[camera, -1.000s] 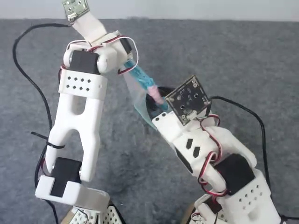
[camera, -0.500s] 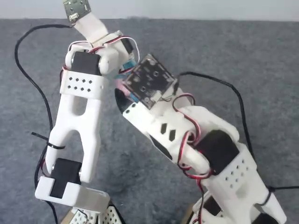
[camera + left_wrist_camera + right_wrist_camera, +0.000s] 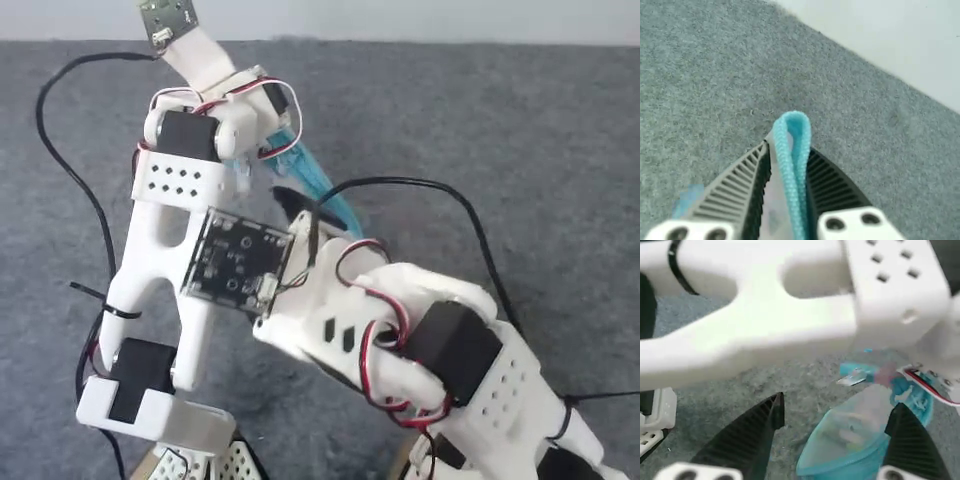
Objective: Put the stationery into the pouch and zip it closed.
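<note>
Translucent teal pouch [image 3: 850, 437], turquoise woven loop [image 3: 790, 165]

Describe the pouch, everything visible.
The pouch is soft, translucent plastic with teal edging, a teal woven loop and a silvery zip pull. It is held up over the grey carpet, its loop pinched between the left gripper's fingers. Pale items show faintly inside; whether the zip is closed is unclear.
</note>
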Available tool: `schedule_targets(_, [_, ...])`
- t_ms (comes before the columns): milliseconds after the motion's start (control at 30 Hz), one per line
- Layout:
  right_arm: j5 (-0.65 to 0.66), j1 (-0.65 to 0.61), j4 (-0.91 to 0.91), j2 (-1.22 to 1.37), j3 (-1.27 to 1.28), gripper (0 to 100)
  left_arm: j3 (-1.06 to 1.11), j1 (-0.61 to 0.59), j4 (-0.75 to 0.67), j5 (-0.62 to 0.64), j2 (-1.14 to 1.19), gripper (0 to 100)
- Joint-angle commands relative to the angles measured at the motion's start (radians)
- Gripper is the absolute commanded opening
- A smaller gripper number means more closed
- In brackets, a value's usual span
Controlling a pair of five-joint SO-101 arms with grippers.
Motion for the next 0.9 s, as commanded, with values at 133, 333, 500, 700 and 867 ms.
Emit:
schedule_targets(133, [-0.012,0.239,-0.041,0.012,-0.051,32.2,0.134,0.018,0.015,0.008,0.061,1])
schedule_targets(333, [-0.064,0.289,-0.102,0.073,-0.049,32.2,0.136,0.018,0.017,0.008,0.061,1])
schedule_targets(500, [-0.063,0.291,-0.154,0.170,-0.054,32.2,0.136,0.018,0.017,0.008,0.061,1])
schedule_targets(700, [-0.072,0.326,-0.226,0.202,-0.052,32.1,0.136,0.018,0.017,0.006,0.061,1])
schedule_targets(867, [-0.089,0.361,-0.251,0.203,-0.037,28.9,0.136,0.018,0.017,0.006,0.061,1])
